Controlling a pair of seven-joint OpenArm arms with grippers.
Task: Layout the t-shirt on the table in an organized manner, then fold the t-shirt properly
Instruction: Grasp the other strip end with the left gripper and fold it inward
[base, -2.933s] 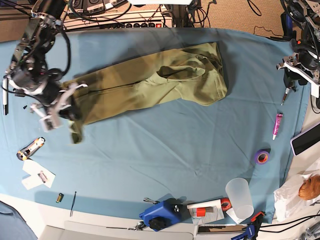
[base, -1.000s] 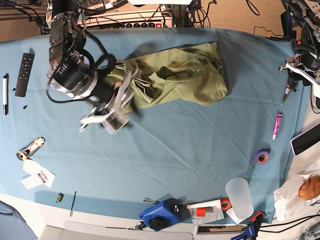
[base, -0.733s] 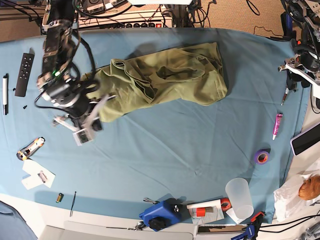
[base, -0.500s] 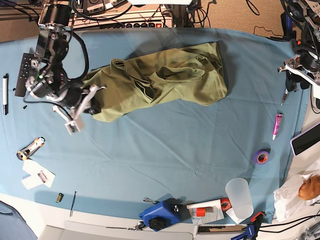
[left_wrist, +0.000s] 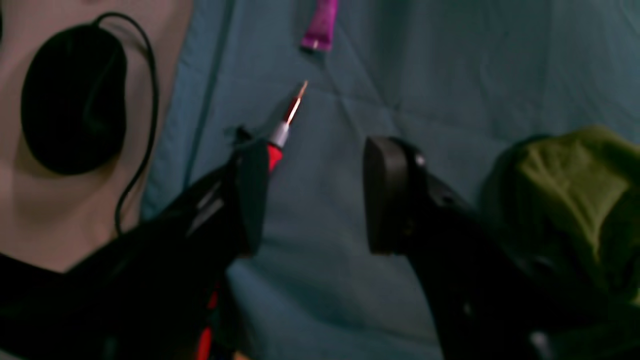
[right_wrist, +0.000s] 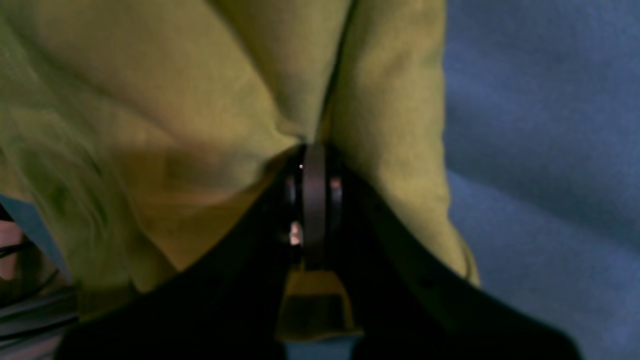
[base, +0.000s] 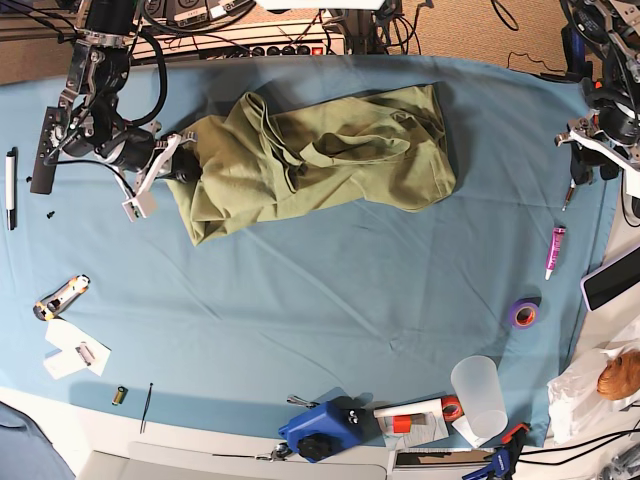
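Left wrist view: the left claw (left_wrist: 310, 195) stands open and empty over the blue worktop (left_wrist: 450, 75), the shirt (left_wrist: 575, 185) at right. Right wrist view: the right claw (right_wrist: 314, 165) is clamped on a shirt fold. Base view: the shirt lies bunched at upper centre. The layout step is under way; the next move calls for spreading the cloth flat.

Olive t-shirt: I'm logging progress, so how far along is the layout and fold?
Done: nothing; the olive-green cotton t-shirt lies bunched and creased on the light blue cloth-covered table. In hand: the right gripper is shut on the shirt's edge. The left gripper hangs open near the table's side, holding nothing. Left: spreading the shirt flat, then every fold.
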